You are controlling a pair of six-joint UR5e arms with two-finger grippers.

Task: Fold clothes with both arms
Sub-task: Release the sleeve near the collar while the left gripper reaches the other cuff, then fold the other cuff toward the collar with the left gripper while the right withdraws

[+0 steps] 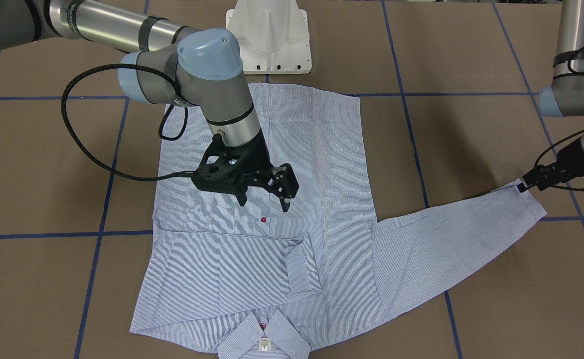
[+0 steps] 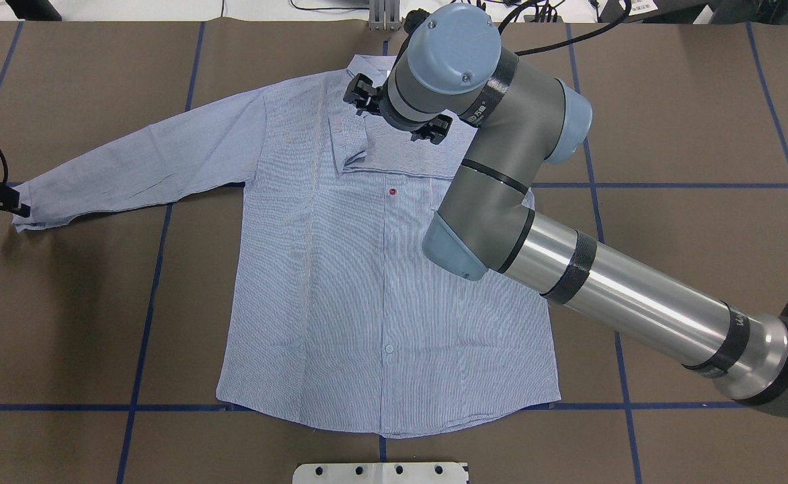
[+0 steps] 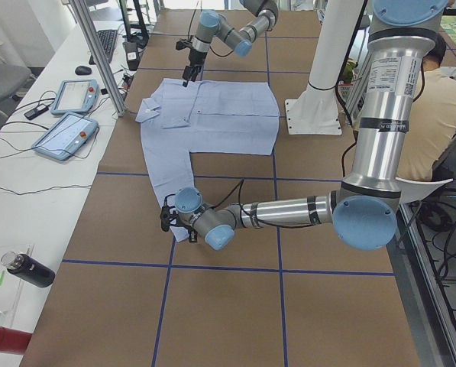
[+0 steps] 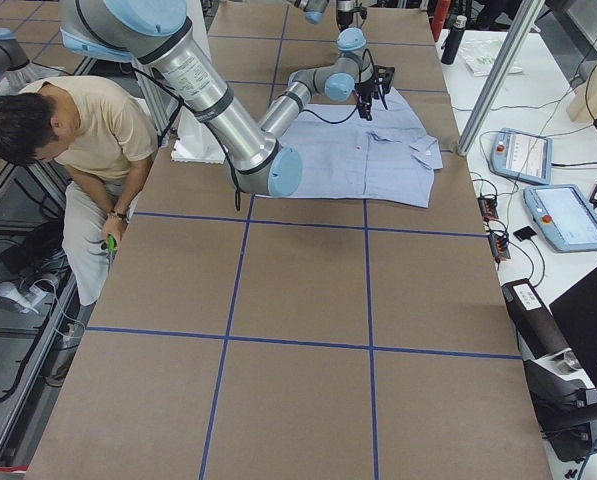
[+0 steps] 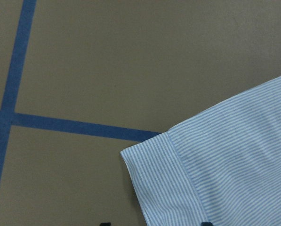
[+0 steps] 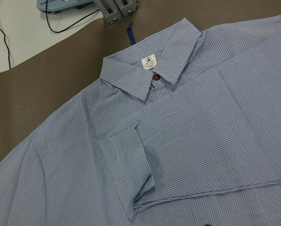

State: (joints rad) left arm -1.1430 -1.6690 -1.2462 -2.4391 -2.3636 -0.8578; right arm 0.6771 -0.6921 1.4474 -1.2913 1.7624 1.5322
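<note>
The light blue pinstriped shirt [image 1: 332, 199] lies flat, front up, collar [image 1: 264, 334] away from the robot. One sleeve is folded across the chest, its cuff [image 1: 302, 267] near the placket; the right wrist view shows this cuff [image 6: 126, 165] and the neck label [image 6: 148, 61]. My right gripper [image 1: 264, 203] is open and empty, hovering above the chest near a red button [image 1: 263, 219]. The other sleeve [image 1: 446, 239] stretches out sideways. My left gripper [image 1: 521, 187] is low at its cuff [image 5: 178, 183], fingertips apart at the cuff's edge, also in the overhead view [image 2: 17, 204].
The white pedestal base [image 1: 269, 40] stands at the shirt's hem side. Blue tape lines [image 1: 107, 189] cross the brown table. A seated person [image 4: 68, 140] is beside the table. Tablets [image 3: 63, 134] and a bottle [image 3: 29, 269] lie on the side bench.
</note>
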